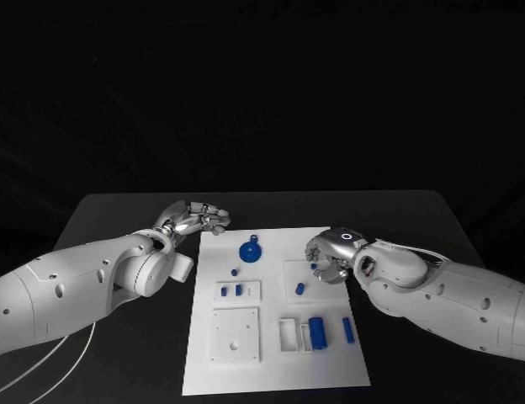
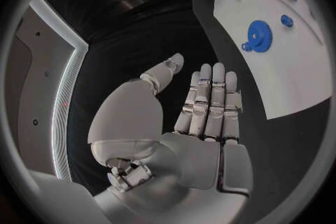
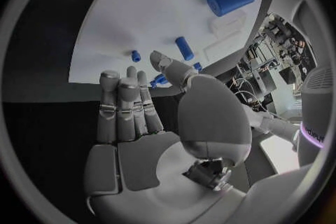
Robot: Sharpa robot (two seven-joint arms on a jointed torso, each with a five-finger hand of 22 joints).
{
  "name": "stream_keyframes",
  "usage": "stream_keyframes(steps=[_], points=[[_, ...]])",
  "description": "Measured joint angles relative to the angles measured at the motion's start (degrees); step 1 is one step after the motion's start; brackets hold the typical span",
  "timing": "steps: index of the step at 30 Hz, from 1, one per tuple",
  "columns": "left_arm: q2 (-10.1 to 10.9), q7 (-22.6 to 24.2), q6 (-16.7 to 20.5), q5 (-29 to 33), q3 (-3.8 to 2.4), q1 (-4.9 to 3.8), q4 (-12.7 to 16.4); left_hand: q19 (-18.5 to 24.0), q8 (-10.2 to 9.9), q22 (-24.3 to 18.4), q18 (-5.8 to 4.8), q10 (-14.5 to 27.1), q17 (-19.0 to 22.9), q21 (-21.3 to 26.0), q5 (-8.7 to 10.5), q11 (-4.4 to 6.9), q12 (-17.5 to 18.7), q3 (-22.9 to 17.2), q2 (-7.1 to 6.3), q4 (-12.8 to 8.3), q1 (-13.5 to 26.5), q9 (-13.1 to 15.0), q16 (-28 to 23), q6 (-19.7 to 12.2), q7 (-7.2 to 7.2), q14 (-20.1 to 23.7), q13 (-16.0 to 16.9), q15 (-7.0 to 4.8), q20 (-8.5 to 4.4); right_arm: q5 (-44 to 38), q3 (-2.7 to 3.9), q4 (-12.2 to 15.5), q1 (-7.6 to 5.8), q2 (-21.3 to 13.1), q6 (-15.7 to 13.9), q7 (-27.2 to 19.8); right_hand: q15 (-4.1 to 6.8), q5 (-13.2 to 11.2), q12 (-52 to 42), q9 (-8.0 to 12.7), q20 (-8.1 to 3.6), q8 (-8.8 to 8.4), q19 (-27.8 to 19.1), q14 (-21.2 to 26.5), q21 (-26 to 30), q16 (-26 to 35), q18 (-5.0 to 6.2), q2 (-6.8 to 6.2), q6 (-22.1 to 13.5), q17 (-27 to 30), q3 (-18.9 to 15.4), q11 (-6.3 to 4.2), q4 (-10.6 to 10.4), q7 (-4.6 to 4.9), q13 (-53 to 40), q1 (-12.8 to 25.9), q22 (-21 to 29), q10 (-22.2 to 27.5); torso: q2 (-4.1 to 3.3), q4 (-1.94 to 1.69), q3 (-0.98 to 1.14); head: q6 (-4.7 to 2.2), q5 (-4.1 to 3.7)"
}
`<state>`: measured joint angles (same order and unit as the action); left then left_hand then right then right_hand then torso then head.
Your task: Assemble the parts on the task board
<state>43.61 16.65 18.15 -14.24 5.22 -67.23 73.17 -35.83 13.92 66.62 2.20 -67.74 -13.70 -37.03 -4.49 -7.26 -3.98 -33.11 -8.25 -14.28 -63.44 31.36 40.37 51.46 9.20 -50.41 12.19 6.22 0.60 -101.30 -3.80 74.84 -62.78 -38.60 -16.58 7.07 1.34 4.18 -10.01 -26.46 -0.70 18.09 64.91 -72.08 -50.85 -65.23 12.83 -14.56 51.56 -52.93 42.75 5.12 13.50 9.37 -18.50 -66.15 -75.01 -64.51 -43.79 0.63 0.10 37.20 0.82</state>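
The task board (image 1: 275, 370) is a flat, matte white rectangular plate lying in the middle of the black table (image 1: 117, 210), its long axis running away from the robot. Raised white square blocks sit on it, one near the robot with small holes (image 1: 236, 335), and a slotted white holder (image 1: 289, 333) lies beside a blue cylinder (image 1: 317, 332) that lies with its long axis along the board. Next to that, a slimmer blue bar (image 1: 349, 330) points the same way. Toward the far end lies a round blue gear (image 1: 251, 251) with a toothed rim and a small knob at its edge. Two short blue pegs (image 1: 231, 290) stand in a small white block, and another blue peg (image 1: 300, 289) sits in the block at the board's right side.

The left hand (image 1: 193, 217), silver and metallic, hovers over the table just off the board's far left corner, fingers straight and close together, holding nothing. The right hand (image 1: 334, 251) hangs over the board's right edge, fingers bent with the thumb apart; small blue pegs (image 3: 159, 79) show just past its fingertips, but I cannot tell whether it pinches one. The writing "sharpa" is readable on the robot's body
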Motion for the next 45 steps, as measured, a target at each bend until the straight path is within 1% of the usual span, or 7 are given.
stream_keyframes(steps=[7,18,22,26,38,41,45], points=[[0.2,0.2,-0.2,0.5,0.0,0.0,0.1,0.0,0.1,0.1,0.0,0.0,-0.1,0.0,0.0,0.0,0.0,0.1,0.04,-0.1,0.0,0.0,-0.3,0.0,0.0,0.0,-0.2,0.0,0.0,-1.7,-0.11,-1.0,0.29,0.8,-0.4,1.3,0.11,-0.6,0.4,0.1,0.07,0.0,0.1,-0.1,0.0,0.0,-0.03,-0.68,0.5,0.2,1.7,-0.1,-0.9,-0.12,0.5,-0.2,0.0,-0.5,-0.03,-0.01,-0.03,0.18,0.11],[0.3,0.3,-0.4,0.8,0.01,0.0,0.2,0.0,0.1,0.1,0.0,0.0,-0.3,0.0,0.0,0.01,0.0,0.2,0.04,-0.2,0.0,-0.1,-0.5,-0.2,0.18,-0.2,-0.2,0.2,0.0,-2.9,-0.42,-2.7,0.69,2.0,-0.6,2.1,0.39,-1.1,0.3,0.0,-0.1,0.66,0.7,-0.6,0.0,-0.3,-0.06,-0.68,1.9,0.4,4.1,-0.82,-2.7,-0.85,0.7,-0.2,0.0,-2.1,-0.02,0.01,-0.02,0.37,0.25],[0.3,0.3,-0.4,0.8,0.01,0.0,0.2,0.0,0.1,0.2,-0.01,0.2,-0.4,0.0,0.0,-0.2,0.0,0.2,0.04,-0.2,0.0,-0.1,-0.5,-0.2,0.2,-0.2,-0.3,0.17,0.0,-3.1,-0.46,-3.1,0.99,2.4,-0.5,2.2,0.58,-1.1,0.3,-0.3,-0.12,1.22,1.0,-1.0,0.0,-0.4,-0.21,-0.5,3.1,0.4,4.7,-1.44,-3.1,-1.27,0.6,-0.4,0.0,-3.1,-0.01,0.01,0.0,0.38,0.3],[0.3,0.3,-0.5,0.8,0.01,0.0,0.2,0.0,0.1,0.2,-0.01,0.2,-0.4,0.0,0.0,-0.2,0.0,0.2,0.04,-0.2,0.0,-0.1,-0.5,-0.2,0.2,-0.4,-0.3,-0.01,0.01,-3.4,-0.34,-3.6,1.14,2.8,-0.5,2.3,1.35,-1.1,-0.3,-0.6,-0.31,1.66,1.3,-1.1,-0.7,-0.8,-0.24,-0.35,3.9,0.4,4.9,-1.84,-3.2,-1.87,0.0,-0.5,0.0,-3.9,0.01,0.03,0.0,0.45,0.3],[0.2,0.2,-0.6,0.9,0.0,0.0,0.2,0.0,0.0,0.3,-0.01,0.2,-0.6,0.0,0.0,-0.2,0.0,0.2,0.04,-0.2,0.0,-0.1,-0.7,-0.2,0.2,-0.8,-0.4,-0.08,0.01,-4.5,-0.25,-4.7,1.4,3.8,-0.8,3.2,1.66,-1.1,-1.1,-0.9,-0.22,2.2,1.5,-1.4,-1.0,-0.8,-0.25,-0.13,4.9,0.4,4.9,-2.25,-3.2,-2.1,-0.6,-0.3,0.0,-4.5,-0.01,0.0,0.03,0.74,0.3],[0.2,0.2,-0.7,0.9,0.0,0.0,0.3,0.0,0.0,0.3,-0.01,0.2,-0.7,0.0,0.0,-0.2,0.0,0.2,0.04,-0.2,0.0,-0.1,-0.7,-0.2,0.2,-0.8,-0.4,-0.06,0.01,-5.2,-0.25,-4.7,1.53,3.9,-1.2,3.9,1.66,-1.1,-0.9,-0.9,-0.22,2.21,1.4,-1.4,-1.1,-0.8,-0.25,0.35,5.2,0.4,5.4,-2.77,-2.6,-2.36,-0.4,-0.8,0.0,-5.7,-0.01,0.01,0.03,0.86,0.27],[0.2,0.1,-0.7,0.9,0.0,0.0,0.3,0.0,0.0,0.3,-0.01,0.2,-0.7,0.0,0.0,-0.2,0.0,0.2,0.04,-0.2,0.0,-0.1,-0.7,-0.2,0.2,-0.8,-0.4,-0.06,0.01,-6.5,-0.29,-4.4,1.73,4.1,-1.7,5.5,2.26,-1.1,-0.8,-1.0,-0.4,2.79,1.2,-1.6,-1.4,-0.8,-0.25,1.16,6.5,0.6,6.6,-3.18,-1.6,-2.86,-0.8,-1.6,0.0,-7.1,-0.01,0.01,0.03,0.94,0.22]])
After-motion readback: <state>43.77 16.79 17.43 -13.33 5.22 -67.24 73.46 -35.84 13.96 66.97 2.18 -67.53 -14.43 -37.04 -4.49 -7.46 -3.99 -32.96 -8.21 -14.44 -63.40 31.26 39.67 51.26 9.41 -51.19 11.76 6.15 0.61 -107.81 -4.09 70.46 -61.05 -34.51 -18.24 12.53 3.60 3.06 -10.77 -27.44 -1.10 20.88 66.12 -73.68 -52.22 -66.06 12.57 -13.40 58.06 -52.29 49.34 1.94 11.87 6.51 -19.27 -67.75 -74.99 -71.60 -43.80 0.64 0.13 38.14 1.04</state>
